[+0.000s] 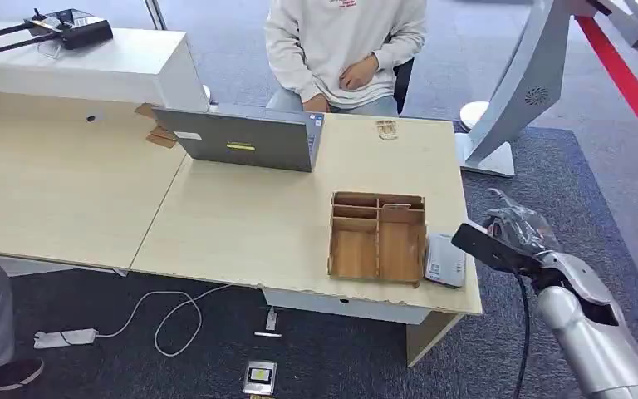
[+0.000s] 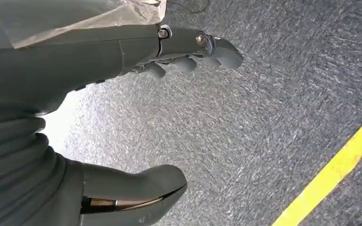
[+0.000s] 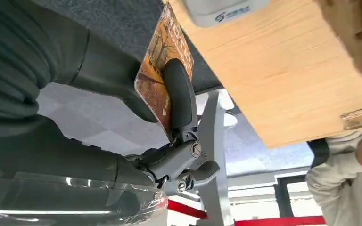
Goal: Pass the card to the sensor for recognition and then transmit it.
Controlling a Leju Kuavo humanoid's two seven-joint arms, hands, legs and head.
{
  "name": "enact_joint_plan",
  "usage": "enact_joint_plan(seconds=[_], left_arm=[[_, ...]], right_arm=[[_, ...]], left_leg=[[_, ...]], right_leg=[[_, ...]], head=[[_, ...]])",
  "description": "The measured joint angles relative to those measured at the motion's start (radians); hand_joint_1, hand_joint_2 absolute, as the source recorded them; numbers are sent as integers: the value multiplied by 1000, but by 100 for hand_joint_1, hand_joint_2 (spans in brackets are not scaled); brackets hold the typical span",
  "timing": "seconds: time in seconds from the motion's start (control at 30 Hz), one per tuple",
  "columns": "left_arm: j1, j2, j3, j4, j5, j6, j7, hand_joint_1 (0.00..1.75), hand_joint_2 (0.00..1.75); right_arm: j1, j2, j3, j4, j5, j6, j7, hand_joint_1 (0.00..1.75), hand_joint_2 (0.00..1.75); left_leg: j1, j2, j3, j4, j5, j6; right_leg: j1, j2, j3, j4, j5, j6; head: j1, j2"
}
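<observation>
Orange-brown card (image 3: pixel 162 70), patterned face, pinched flat between thumb and fingers (image 3: pixel 181 96) of right hand (image 1: pixel 511 237); in the head view it is mostly hidden behind the wrist's black camera mount, held just off the desk's right edge, near the white sensor (image 1: pixel 445 260) but not over it, apart from it. Sensor: small white box on the light wooden desk (image 1: pixel 241 224), just beside the wooden organiser tray (image 1: pixel 377 237). Progress, as judged: card in hand and brought near; presentation over the sensor not yet done, handover to the seated person (image 1: pixel 345 50) beyond the laptop (image 1: pixel 245 139) also left. Left hand (image 2: pixel 188 52): hangs over grey carpet, holds nothing, fingers loosely curled and apart from the thumb
</observation>
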Motion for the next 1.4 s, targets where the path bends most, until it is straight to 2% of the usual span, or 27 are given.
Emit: enact_joint_plan(seconds=[0.23,0.4,0.93,1.17,1.4], left_arm=[[-10,-5,-6,0,-10,0,4,0,175],[-12,-9,-6,0,-6,-2,7,0,175],[-16,-10,-6,0,13,-9,36,0,175],[-14,-10,-6,0,29,-6,45,0,175],[-5,-6,-6,0,36,0,45,0,175]], right_arm=[[18,53,24,-35,19,8,0,175,175],[16,77,37,-26,40,-21,-7,175,175],[-17,139,92,107,56,-52,-77,175,175],[-50,140,103,190,56,-90,-69,175,175],[-73,111,100,255,56,-107,-70,175,175]], left_leg=[[0,0,0,0,0,0],[0,0,0,0,0,0],[0,0,0,0,0,0],[0,0,0,0,0,0],[-1,0,0,0,0,0]], right_leg=[[0,0,0,0,0,0],[0,0,0,0,0,0],[0,0,0,0,0,0],[0,0,0,0,0,0],[0,0,0,0,0,0]], head=[[0,0],[0,0],[0,0],[0,0],[0,0]])
